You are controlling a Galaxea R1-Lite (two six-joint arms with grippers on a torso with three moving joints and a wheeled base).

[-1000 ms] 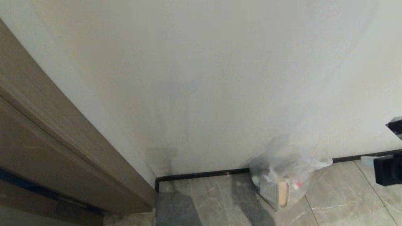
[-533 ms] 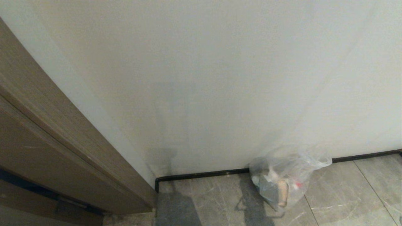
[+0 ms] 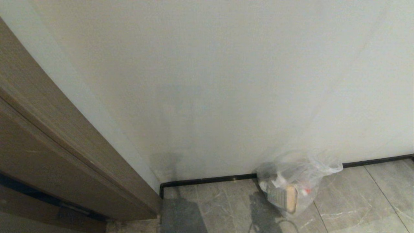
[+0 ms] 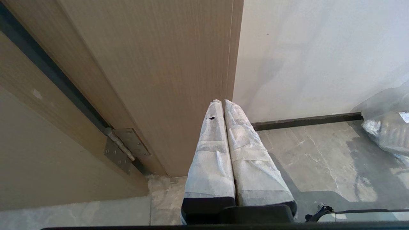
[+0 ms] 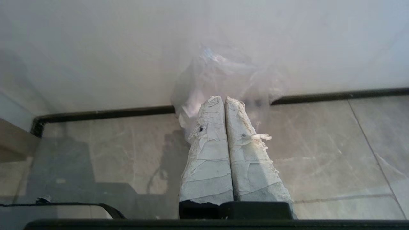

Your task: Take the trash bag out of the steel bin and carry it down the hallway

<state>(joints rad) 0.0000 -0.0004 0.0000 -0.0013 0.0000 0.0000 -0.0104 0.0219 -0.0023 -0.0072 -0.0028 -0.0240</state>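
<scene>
Sitting on the glossy grey stone-look floor tiles (image 3: 349,200) and leaning against the white wall (image 3: 226,81) and black baseboard (image 3: 207,179): the thin, crinkly clear plastic trash bag (image 3: 292,181), paper scraps and a red bit showing through. Standing off to the left: a tan wooden door frame (image 3: 48,145). Hanging back with tape-wrapped fingers pressed together, gripping nothing: the left gripper (image 4: 224,103) near the frame, the right gripper (image 5: 225,99) pointing at the bag, apart from it.
</scene>
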